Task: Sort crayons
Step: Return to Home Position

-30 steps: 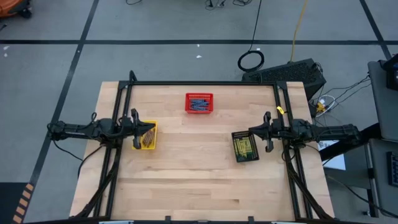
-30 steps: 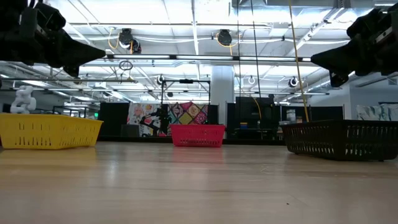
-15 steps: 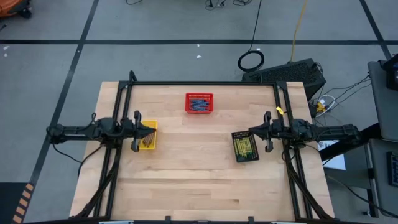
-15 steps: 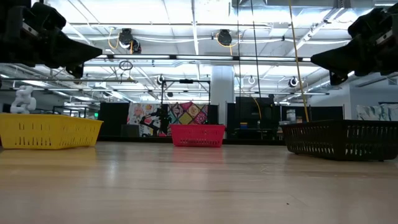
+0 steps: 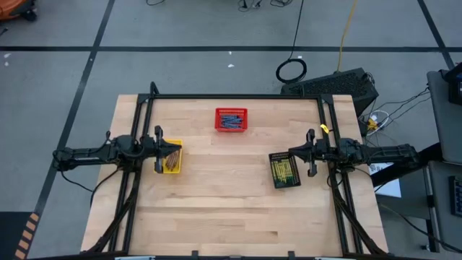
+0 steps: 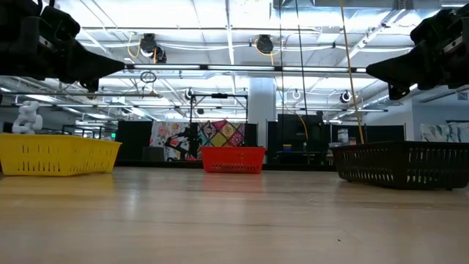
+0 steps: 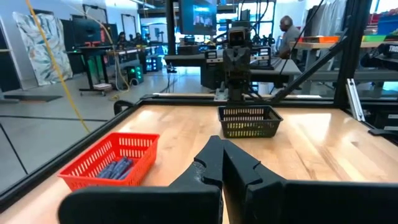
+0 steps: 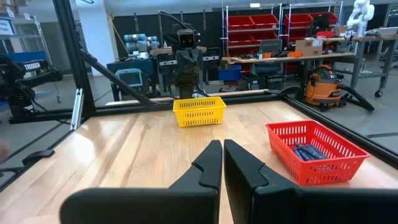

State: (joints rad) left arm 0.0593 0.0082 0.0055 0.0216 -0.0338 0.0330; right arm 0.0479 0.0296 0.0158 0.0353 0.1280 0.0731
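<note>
As far as could be judged, the sorting was finished, since no crayon lay loose on the worktop (image 5: 216, 209). At centre left the left claw (image 5: 176, 153), fingers pressed together and empty, hung over the yellow basket (image 5: 180, 144), whose brown crayons (image 5: 172, 163) lay slantwise. In the red basket (image 5: 219, 120), upper centre, the blue crayons (image 5: 231, 120) seemed to run left-right. At centre right, yellow-green crayons (image 5: 284, 169) ran roughly top-to-bottom in the black basket (image 5: 287, 185), with the right claw (image 5: 291, 153) at its upper corner, likewise closed on nothing.
</note>
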